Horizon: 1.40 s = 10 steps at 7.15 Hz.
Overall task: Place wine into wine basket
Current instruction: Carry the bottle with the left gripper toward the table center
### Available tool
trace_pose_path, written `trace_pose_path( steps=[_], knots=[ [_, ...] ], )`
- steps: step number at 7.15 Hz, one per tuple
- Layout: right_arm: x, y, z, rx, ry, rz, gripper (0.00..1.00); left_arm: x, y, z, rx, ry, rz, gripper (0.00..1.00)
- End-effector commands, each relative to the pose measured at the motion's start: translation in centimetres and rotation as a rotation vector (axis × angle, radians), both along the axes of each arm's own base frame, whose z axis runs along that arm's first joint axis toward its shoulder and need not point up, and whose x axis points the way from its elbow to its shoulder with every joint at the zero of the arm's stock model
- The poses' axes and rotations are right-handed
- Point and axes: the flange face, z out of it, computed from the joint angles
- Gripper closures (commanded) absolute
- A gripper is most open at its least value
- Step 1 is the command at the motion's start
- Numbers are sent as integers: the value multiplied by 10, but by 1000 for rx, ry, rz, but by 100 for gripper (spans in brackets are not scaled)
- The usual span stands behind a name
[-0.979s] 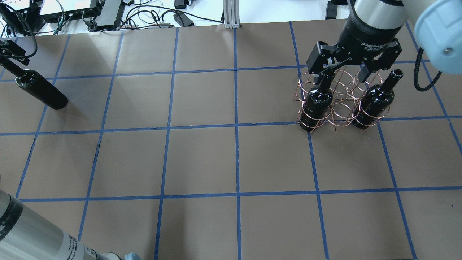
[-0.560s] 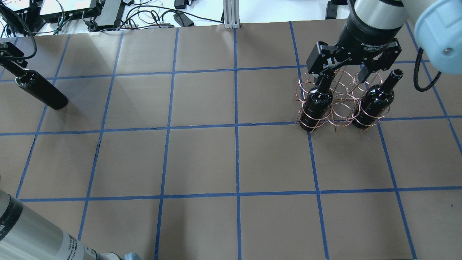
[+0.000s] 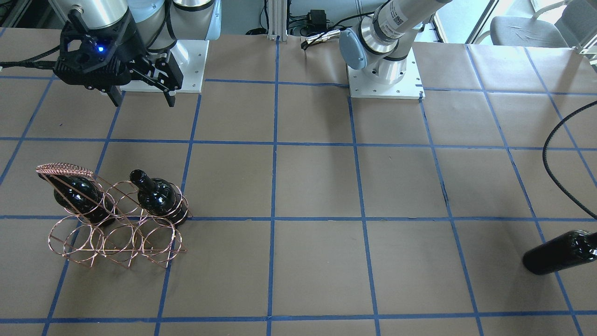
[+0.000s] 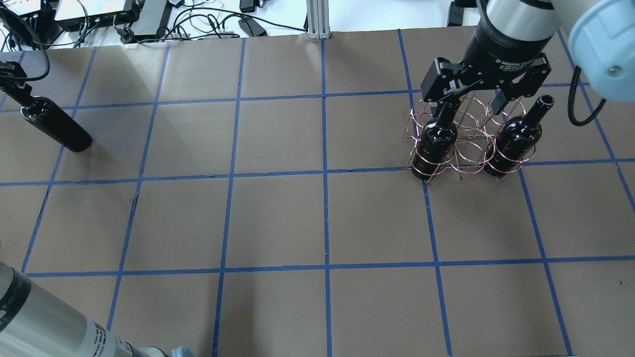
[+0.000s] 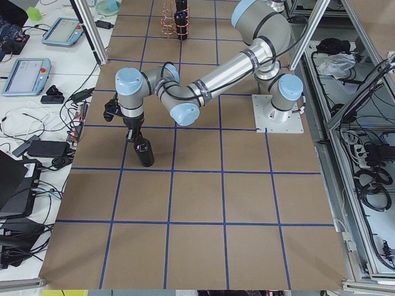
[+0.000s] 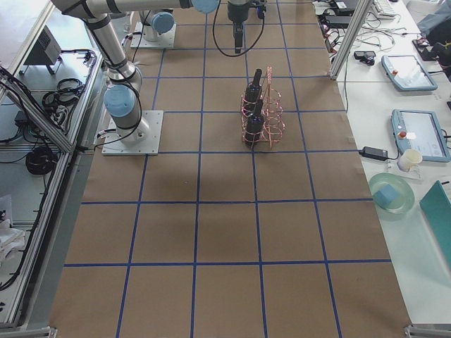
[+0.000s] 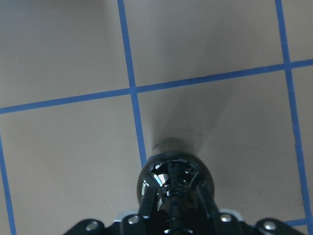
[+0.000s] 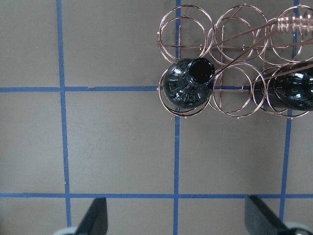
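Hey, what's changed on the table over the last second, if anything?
The left gripper, shut on the neck of the wine bottle, drifted slightly toward the overhead view's left edge, and the bottle shifted a touch with it. The gripper has just closed on the bottle's neck. The right gripper stays open above the wine basket, and the two bottles in it have not moved.

A brown table (image 4: 278, 218) with blue tape lines (image 4: 326, 218); a grey chair (image 3: 520, 30); black cables (image 4: 198, 22) on a white bench (image 6: 373, 105); bright light.
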Motion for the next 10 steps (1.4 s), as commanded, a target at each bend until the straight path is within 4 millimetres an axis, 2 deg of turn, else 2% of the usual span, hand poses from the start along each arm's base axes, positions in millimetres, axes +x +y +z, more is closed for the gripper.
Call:
trace_pose_path(
  steps=[1, 2, 3, 5, 6, 7, 9, 10],
  knots=[
    [0, 0, 0, 1, 0, 1, 0, -1, 4, 7, 13, -19, -1, 100],
    [0, 0, 0, -1, 0, 1, 0, -15, 10, 24, 18, -5, -3, 100],
    [0, 0, 0, 1, 0, 0, 0, -42, 14, 46, 4, -16, -14, 100],
    [0, 0, -1, 1, 0, 1, 0, -151, 20, 79, -27, 12, 73, 100],
    [0, 0, -1, 1, 2, 3, 0, -202, 36, 79, -22, 43, 93, 100],
    [0, -1, 0, -6, 4, 39, 0, -244, 55, 74, -13, 81, 100, 100],
    [-4, -2, 0, -10, 18, 79, 0, -325, 85, 80, -7, 103, 136, 100],
    [-5, -2, 0, -10, 18, 77, 0, -372, 105, 66, 21, 109, 145, 100]
  ],
)
